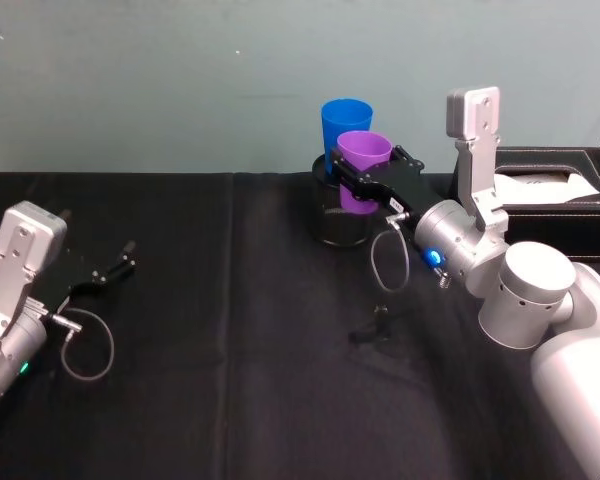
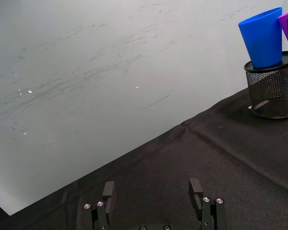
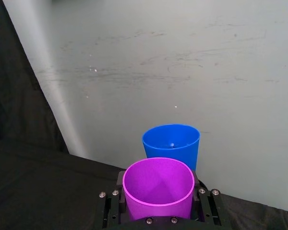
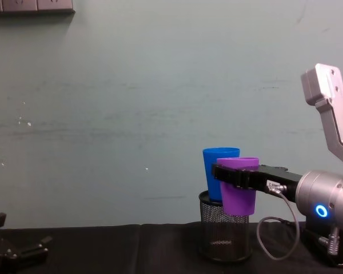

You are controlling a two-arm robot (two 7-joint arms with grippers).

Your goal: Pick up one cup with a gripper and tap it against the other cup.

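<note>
Tabletop (image 1: 230, 400) in black cloth runs the full width of the scene, up to a pale green wall (image 1: 180, 80) at the far side. Next in bulk is the right arm (image 1: 540, 300), silver-grey with a lit blue ring, which reaches from the near right toward the far centre. The left arm (image 1: 15, 290) sits at the near left, low over the cloth and well apart from the cups. A black box (image 1: 550, 180) with white tissue showing at its slot stands at the far right.

At the far centre stands a black wire-mesh pen holder (image 4: 222, 234). The blue cup (image 1: 345, 118) stands upright on its top, with its base level with the rim and its open mouth up. The purple cup (image 1: 365, 150) hangs clear of the tabletop, upright, just near and right of the blue one. From the chest view its lower part overlaps the holder's rim. Whether the two cups touch I cannot tell; they are at least very close.

The right pincer (image 4: 234, 174) is clamped on the purple cup, one black finger on each side of its wall below the rim. The left pincer (image 2: 152, 189) is spread wide with nothing between its fingers. A small black clip (image 1: 378, 322) lies on the cloth near the centre.
</note>
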